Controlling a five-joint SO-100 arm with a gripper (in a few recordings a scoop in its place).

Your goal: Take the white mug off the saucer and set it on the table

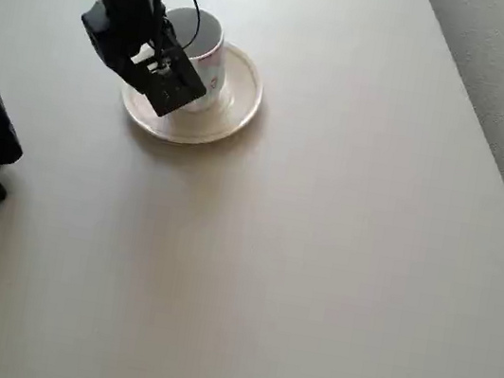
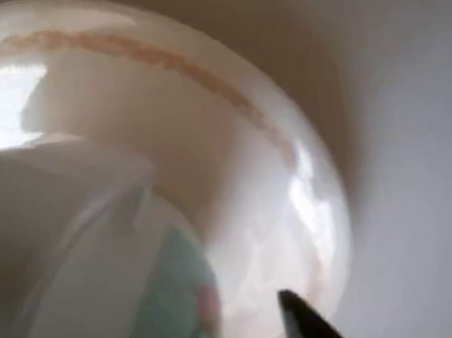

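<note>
In the overhead view we see the black arm (image 1: 118, 5) reaching in from the upper left, its wrist bent down over the mug (image 1: 202, 47). The hand (image 1: 168, 80) hangs low at the mug's near side, over the saucer (image 1: 235, 114), and its black body covers the lower left part of the mug and part of the saucer's well. We cannot tell whether the hand is spread, closed or gripping the mug, since its fingers are hidden under the housing.

The mug stands upright on the saucer, which lies on the surface (image 1: 315, 276) toward the upper left. A faint pink mark shows on the mug's side.

In the wrist view the mug (image 2: 83, 297) is very close and blurred, with a green and pink smudge at the bottom edge. The saucer (image 2: 278, 169) curves behind it, its rim glossy. One dark fingertip (image 2: 309, 328) pokes in at the lower edge; the rest of the hand is cut off. The surface (image 2: 430, 143) shows on the right.
</note>
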